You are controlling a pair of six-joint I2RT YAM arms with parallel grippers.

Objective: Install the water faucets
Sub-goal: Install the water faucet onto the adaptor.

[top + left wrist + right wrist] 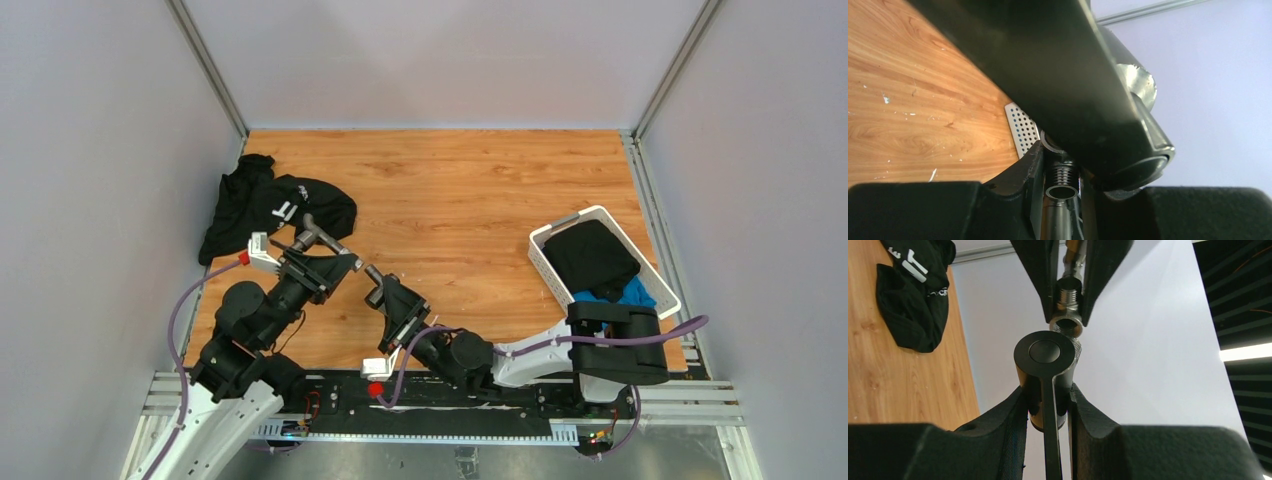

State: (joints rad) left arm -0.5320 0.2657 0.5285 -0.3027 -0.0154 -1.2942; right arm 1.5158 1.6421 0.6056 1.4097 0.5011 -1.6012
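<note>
Water faucets (threaded ends) close together

— What sort of place is this?
— A lab's robot test cell: plain pale grey wall panels on silver aluminium posts box in the wood-grain tabletop, with a slotted aluminium rail along its near edge.

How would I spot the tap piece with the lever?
Above the wooden table, near its front edge, find the right pincer. It grips a dark tap piece with a round flat cap and thin lever, unlike the threaded pipe stub in the left pincer.
</note>
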